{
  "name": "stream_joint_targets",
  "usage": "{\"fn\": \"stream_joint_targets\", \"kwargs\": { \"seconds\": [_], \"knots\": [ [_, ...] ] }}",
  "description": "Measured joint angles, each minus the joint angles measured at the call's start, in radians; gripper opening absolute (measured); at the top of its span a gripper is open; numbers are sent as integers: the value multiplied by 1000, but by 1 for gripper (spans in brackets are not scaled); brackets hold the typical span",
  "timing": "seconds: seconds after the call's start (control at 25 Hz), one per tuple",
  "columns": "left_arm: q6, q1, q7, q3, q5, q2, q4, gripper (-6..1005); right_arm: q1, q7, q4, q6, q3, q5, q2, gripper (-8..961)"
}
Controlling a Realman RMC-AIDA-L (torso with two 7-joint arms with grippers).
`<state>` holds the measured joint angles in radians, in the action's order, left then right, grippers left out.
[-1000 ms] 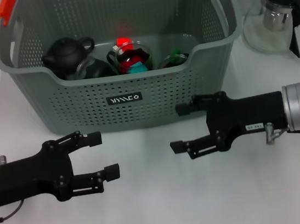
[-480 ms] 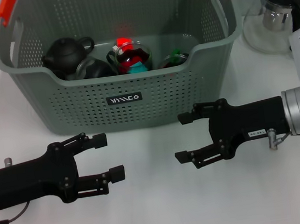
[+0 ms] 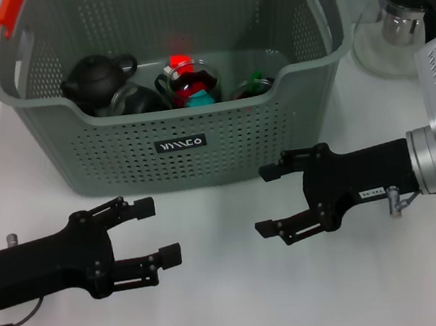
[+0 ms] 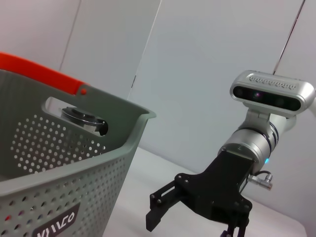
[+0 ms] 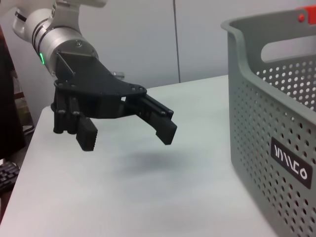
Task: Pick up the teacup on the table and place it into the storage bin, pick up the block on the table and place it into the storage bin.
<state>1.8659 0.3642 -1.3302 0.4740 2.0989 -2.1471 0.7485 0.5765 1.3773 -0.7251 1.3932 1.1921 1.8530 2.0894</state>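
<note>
A white table carries the storage bin and a glass teapot.

I saw the storage bin at the table's rear, a glass teapot right of it, both grippers in front.

Glass teapot with black lid sits beyond my right gripper, well apart. White table under my grippers. Black teapot well beyond my left gripper.

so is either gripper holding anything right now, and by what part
Nothing is held. The left gripper and right gripper are both open and empty over the table, in front of the storage bin.
</note>
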Motion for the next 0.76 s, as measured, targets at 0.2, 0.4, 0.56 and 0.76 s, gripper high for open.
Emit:
{"fn": "stream_joint_targets", "kwargs": {
  "seconds": [0.2,0.4,0.56,0.76],
  "knots": [
    [-11,-2,9,0,15,-3,-1,934,7,7,-1,0,0,0,-4,927],
    [-39,3,12,0,23,-7,-16,934,8,8,-1,-1,0,1,-6,929],
    [-53,6,16,0,23,-8,-37,934,7,8,-1,-2,0,2,-6,932],
    [-55,10,16,0,24,-6,-51,934,2,9,3,-2,-2,2,-5,935]
  ]
}}
